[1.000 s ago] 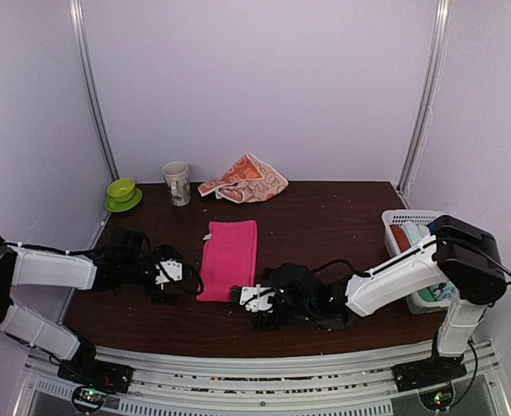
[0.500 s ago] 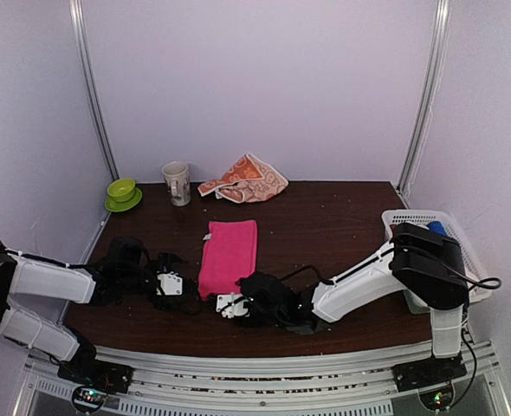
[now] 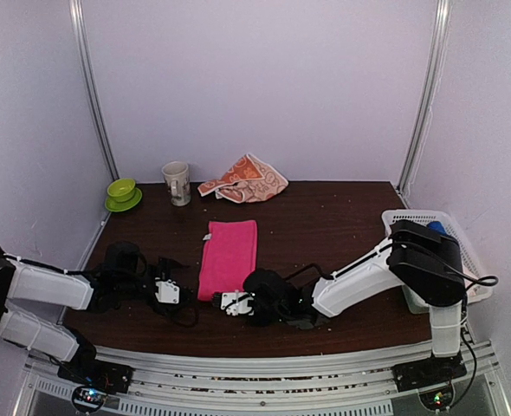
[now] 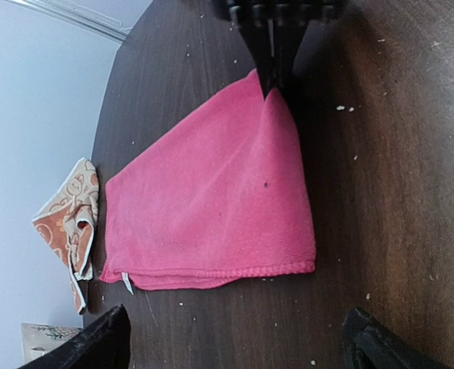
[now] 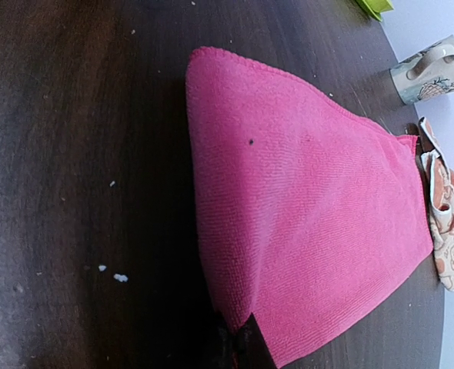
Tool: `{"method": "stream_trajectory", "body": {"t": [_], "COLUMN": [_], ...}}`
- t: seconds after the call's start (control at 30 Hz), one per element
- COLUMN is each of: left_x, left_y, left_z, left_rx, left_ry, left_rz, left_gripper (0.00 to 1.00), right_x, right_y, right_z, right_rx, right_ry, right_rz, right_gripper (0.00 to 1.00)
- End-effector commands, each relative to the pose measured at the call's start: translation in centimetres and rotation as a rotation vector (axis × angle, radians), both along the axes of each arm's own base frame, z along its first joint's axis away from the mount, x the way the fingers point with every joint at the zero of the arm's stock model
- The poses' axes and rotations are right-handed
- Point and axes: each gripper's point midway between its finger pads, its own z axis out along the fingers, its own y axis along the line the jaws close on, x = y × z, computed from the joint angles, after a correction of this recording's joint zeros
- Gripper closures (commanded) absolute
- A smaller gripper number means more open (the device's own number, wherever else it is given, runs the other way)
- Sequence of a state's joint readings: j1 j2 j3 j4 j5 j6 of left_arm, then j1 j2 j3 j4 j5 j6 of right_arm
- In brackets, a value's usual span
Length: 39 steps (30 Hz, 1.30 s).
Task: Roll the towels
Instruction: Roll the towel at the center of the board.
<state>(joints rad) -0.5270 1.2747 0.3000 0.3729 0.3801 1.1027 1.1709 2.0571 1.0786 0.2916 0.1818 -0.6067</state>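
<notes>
dark table [image 3: 325, 225] holds pink towel [image 3: 229, 256], orange towel [image 3: 249, 180], mug [image 3: 177, 183].

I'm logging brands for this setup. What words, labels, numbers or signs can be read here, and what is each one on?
No text is legible anywhere.
The mug: a dark sprig-like drawing, no letters readable.
The pink towel: a white corner tag, too small to read.
The orange towel: white face prints, no words.

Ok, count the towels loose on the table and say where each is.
2. The pink towel lies flat mid-table, its near corner pinched by the right hand. The orange printed towel sits crumpled at the far edge. The basket may hide others.
</notes>
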Motion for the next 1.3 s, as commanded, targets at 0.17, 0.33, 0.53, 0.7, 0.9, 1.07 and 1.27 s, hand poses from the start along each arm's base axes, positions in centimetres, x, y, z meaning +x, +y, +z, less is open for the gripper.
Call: {"method": "stream_trajectory", "body": {"t": [0.17, 0.33, 0.53, 0.7, 0.9, 1.07, 1.27], "left_x": [-1.5, -2.1, -1.8, -0.5, 0.9, 0.3, -0.9], "left_y": [-1.2, -2.0, -3.0, -3.8, -4.4, -5.0, -5.4], "left_z": [0.6, -0.1, -0.2, -0.2, -0.3, -1.0, -2.1], "left_rx": [-0.011, 0.003, 0.010, 0.008, 0.018, 0.045, 0.096], "left_ry": [-0.060, -0.049, -0.051, -0.038, -0.007, 0.018, 0.031], "left_rz": [-0.095, -0.118, -0.104, -0.050, 0.006, -0.012, -0.040], "left_gripper": [0.06, 0.13, 0.19, 0.25, 0.31, 0.38, 0.57], "right_x": [-0.8, -1.3, -1.4, -1.8, -2.2, -2.6, -2.4], "right_y": [0.5, 1.4, 1.9, 1.8, 1.3, 0.9, 0.1], "right_z": [1.9, 3.0, 4.2, 5.6, 4.8, 4.4, 4.5], "right_rx": [0.109, 0.147, 0.178, 0.213, 0.174, 0.159, 0.175], "right_ry": [0.283, 0.433, 0.579, 0.647, 0.671, 0.692, 0.699], "right_rz": [0.011, 0.030, 0.032, 0.060, 0.053, 0.054, 0.038], "right_gripper": [1.00, 1.00, 1.00, 1.00, 1.00, 1.00, 1.00]}}
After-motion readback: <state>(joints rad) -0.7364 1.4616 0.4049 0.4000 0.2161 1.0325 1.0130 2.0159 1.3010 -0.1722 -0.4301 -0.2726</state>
